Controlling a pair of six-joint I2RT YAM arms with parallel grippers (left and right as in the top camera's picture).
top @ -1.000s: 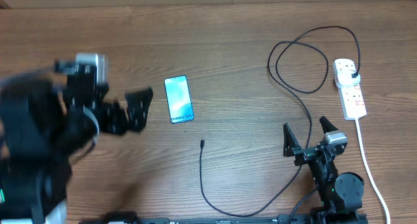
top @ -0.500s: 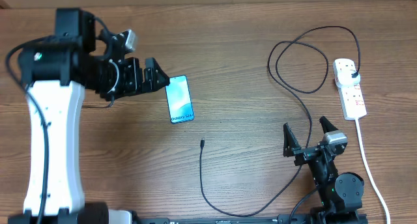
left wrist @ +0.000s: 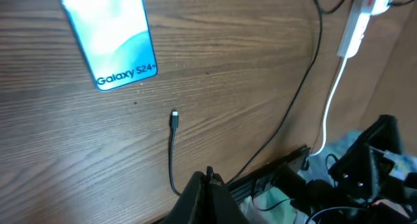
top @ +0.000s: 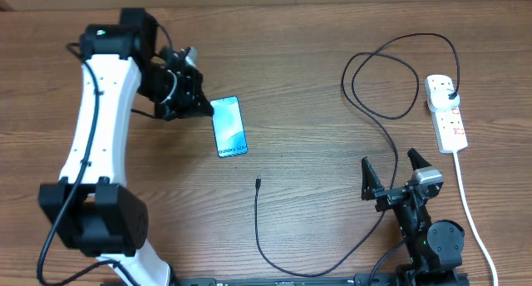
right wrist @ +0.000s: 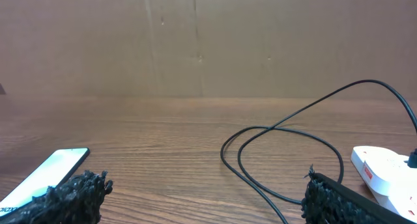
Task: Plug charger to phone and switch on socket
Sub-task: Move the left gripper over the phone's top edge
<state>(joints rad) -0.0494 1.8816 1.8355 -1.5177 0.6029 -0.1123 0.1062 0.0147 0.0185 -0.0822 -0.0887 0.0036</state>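
The phone (top: 229,126) lies flat at centre-left, its light blue screen facing up; the left wrist view shows it (left wrist: 111,35) with "Galaxy S24+" printed on it. My left gripper (top: 199,105) hovers just beside its upper left corner, jaws pressed together on nothing (left wrist: 210,178). The black charger cable's small tip (top: 258,183) lies loose below the phone (left wrist: 174,118). The cable loops right and its plug (top: 450,93) sits in the white socket (top: 446,113). My right gripper (top: 391,171) stands open near the front edge, left of the socket, with nothing between its fingers (right wrist: 203,193).
The socket's white cord (top: 470,203) runs down the right side toward the front edge, just right of my right arm's base (top: 432,240). The cable's big loop (top: 386,78) lies behind my right gripper. A brown wall (right wrist: 195,42) stands at the table's far edge.
My left arm has swung in from the far left toward the phone and its jaws have gone from open to shut. My right arm, the phone and the cable have not moved.
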